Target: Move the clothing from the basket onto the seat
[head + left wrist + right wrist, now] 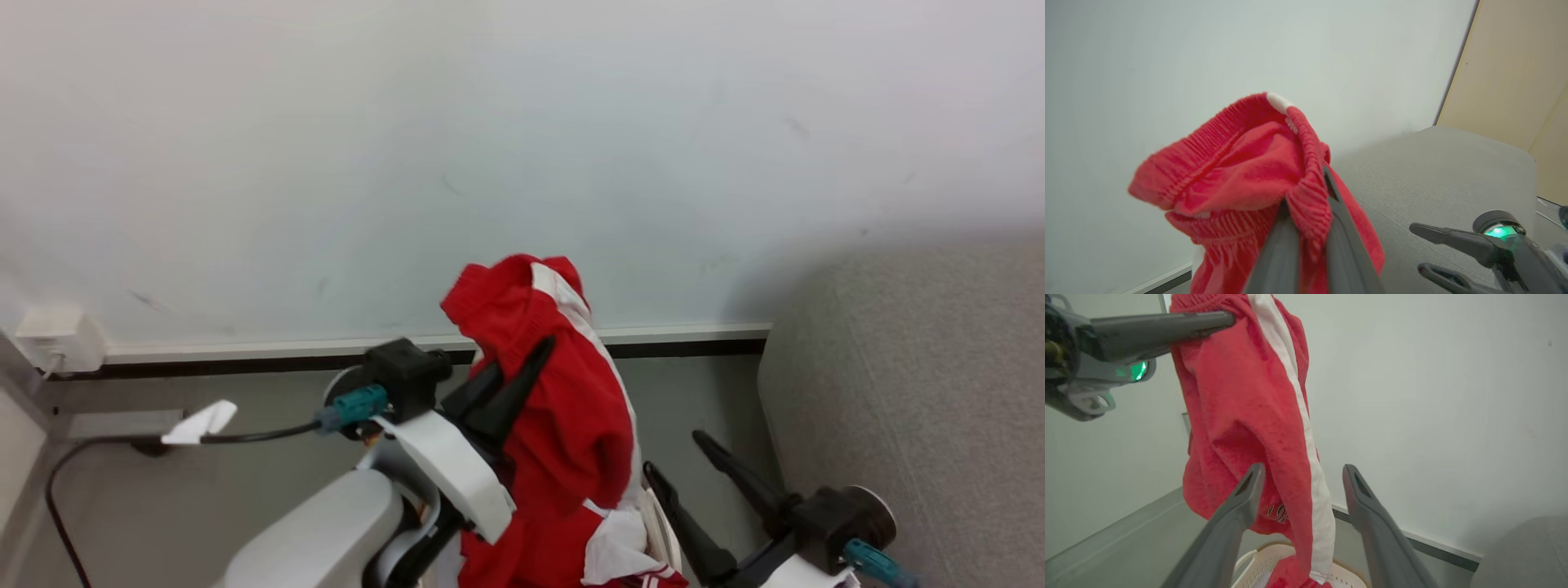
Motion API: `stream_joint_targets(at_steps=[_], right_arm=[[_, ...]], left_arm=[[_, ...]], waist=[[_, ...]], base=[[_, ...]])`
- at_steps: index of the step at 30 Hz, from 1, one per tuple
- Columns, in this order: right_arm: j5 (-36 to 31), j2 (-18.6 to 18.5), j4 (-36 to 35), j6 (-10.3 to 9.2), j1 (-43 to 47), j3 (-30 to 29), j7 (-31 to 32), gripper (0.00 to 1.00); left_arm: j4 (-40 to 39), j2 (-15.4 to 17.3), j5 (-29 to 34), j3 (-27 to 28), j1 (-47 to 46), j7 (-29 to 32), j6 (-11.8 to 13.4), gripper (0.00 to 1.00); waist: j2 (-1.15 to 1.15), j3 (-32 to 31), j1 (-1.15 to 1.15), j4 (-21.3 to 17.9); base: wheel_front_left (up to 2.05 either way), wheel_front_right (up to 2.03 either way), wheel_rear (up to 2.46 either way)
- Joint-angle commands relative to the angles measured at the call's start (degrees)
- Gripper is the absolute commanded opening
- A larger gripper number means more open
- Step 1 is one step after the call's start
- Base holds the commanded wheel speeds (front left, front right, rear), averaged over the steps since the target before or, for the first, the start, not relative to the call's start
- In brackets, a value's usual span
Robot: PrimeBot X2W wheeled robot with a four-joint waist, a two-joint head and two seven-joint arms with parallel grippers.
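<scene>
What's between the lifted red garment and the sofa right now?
Head view: the open right end effector and grey floor lie between red garment and sofa.

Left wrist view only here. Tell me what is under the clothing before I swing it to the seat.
Observer: The basket stands directly below the clothing.
Operator: Say whether the bottom end is out.
Observer: Its white-striped end hangs down to the basket's mouth; free or not, I cannot tell.
Operator: Give me the seat's side.
Observer: In the head view the seat lies to the robot's right, beyond the right gripper.
</scene>
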Motion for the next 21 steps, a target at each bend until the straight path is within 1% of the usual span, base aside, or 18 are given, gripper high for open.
stream_joint_targets(at_steps=[1, 7, 12, 16, 17, 18, 19, 20, 21], right_arm=[[1.01, -0.51, 1.70, -0.12, -1.51, 1.52, 0.03, 1.00], [3.29, -0.87, 8.38, -0.12, -6.74, 8.44, 0.03, 1.00], [4.15, 0.24, 13.11, -0.12, -10.31, 11.44, 0.04, 1.00], [6.02, 0.26, 16.50, -0.12, -13.10, 16.19, 0.03, 1.00], [6.69, 0.18, 17.00, -0.12, -13.79, 17.51, 0.03, 0.98], [7.33, 0.09, 17.27, -0.12, -14.41, 18.37, 0.03, 0.49], [8.01, 0.00, 17.48, -0.12, -14.92, 19.13, 0.03, 0.06], [8.58, -0.15, 17.69, -0.12, -15.31, 19.91, 0.03, 0.00], [9.22, -0.19, 17.59, -0.12, -15.71, 20.31, 0.03, 0.00]], left_arm=[[-0.22, -0.28, 0.63, -0.31, 0.98, -0.24, -0.27, 0.00], [-0.97, -1.80, 0.83, -2.58, 1.27, 0.73, -1.40, 0.00], [-1.67, -3.09, 0.64, -4.59, 1.51, 1.97, -2.50, 0.00], [-1.90, -3.92, 0.83, -6.18, 1.73, 2.68, -3.27, 0.00], [-1.91, -4.19, 0.93, -6.61, 1.76, 2.78, -3.41, 0.00], [-1.87, -4.44, 0.98, -6.90, 1.81, 2.85, -3.52, 0.00], [-1.81, -4.63, 0.96, -7.12, 1.80, 2.90, -3.67, 0.00], [-1.71, -4.74, 0.89, -7.22, 1.76, 2.94, -3.82, 0.00], [-1.56, -4.76, 0.78, -7.26, 1.75, 2.98, -3.84, 0.00]], waist=[[0.00, -0.57, 0.00, 1.16], [0.00, -1.73, 0.00, 4.52], [0.00, -2.47, 0.00, 7.37], [0.00, -2.72, 0.00, 9.60], [0.00, -2.73, 0.00, 10.09], [0.00, -2.76, 0.00, 10.54], [0.00, -2.75, 0.00, 10.96], [0.00, -2.71, 0.00, 11.33], [0.00, -2.67, 0.00, 11.61]], base=[[0.00, 0.00, 0.00], [0.00, 0.00, 0.00], [0.00, 0.00, 0.00], [0.00, 0.00, 0.00], [0.00, 0.00, 0.00], [0.00, 0.00, 0.00], [0.00, 0.00, 0.00], [0.00, 0.00, 0.00], [0.00, 0.00, 0.00]])
